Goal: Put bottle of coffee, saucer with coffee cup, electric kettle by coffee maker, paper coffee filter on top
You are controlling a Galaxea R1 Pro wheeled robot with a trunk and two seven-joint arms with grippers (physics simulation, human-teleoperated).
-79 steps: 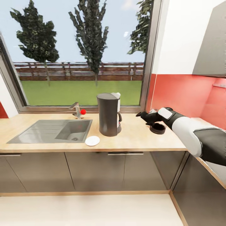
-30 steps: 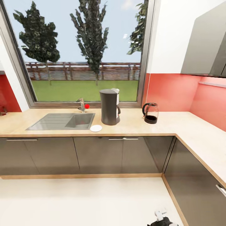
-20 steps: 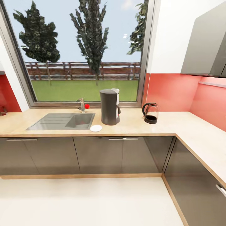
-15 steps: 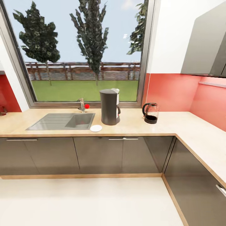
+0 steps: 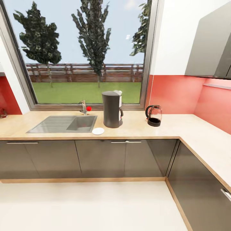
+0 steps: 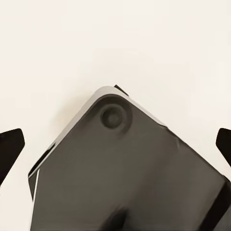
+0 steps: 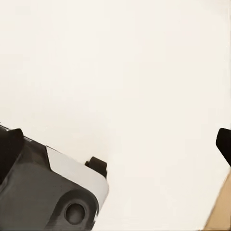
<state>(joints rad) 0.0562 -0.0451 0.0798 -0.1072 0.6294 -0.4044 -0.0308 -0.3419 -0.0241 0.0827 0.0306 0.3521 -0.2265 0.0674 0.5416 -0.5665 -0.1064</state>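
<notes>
The dark grey coffee maker (image 5: 112,109) stands upright on the wooden countertop (image 5: 134,131) in front of the window, with a white part at its top right. A flat white disc that looks like the saucer (image 5: 98,131) lies just in front of it, to the left. The glass electric kettle (image 5: 154,115), with a black base and handle, stands on the counter a short way right of the coffee maker. My left gripper (image 6: 115,144) hangs open over my own dark base (image 6: 125,178) and the pale floor. My right gripper (image 7: 115,144) is open too, holding nothing.
A steel sink (image 5: 64,124) with a faucet (image 5: 84,107) is set in the counter left of the coffee maker. The counter turns a corner and runs toward me along the right (image 5: 208,144). Grey cabinets (image 5: 102,158) stand below it, and pale floor (image 5: 89,208) lies between me and them.
The view has pulled back from the counter. My right arm, earlier at the kettle, has withdrawn and dropped out of the head view. The kettle stays on the counter.
</notes>
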